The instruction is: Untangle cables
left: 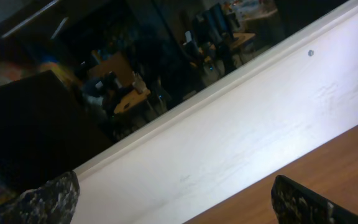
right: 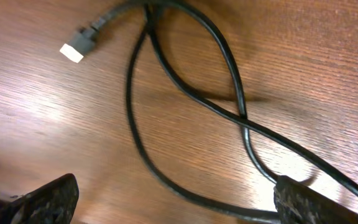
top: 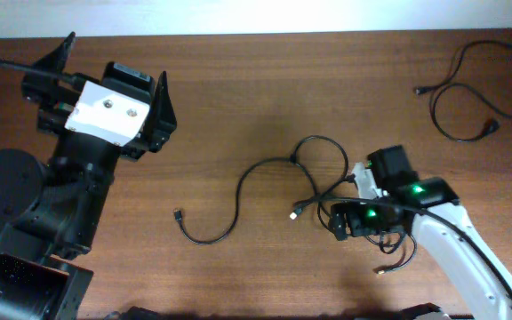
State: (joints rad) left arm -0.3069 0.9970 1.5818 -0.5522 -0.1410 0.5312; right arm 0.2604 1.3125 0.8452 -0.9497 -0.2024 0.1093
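Several cables (top: pixel 265 163) cross in one tangle; another cord (top: pixel 435 111) lies well apart, up-right of the tangle, seemingly already free. Right gripper (right: pixel 178 200) hangs over the tangle's crossing, jaws wide, probably to pinch one strand. Left gripper (top: pixel 114 60) sits far left of the tangle, jaws wide, idle.

Left gripper (left: pixel 176 200) spread wide, aimed outward, right gripper (right: pixel 176 208) spread wide, aimed downward

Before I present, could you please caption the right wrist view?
Open right end effector above crossed black cables on wooden table.
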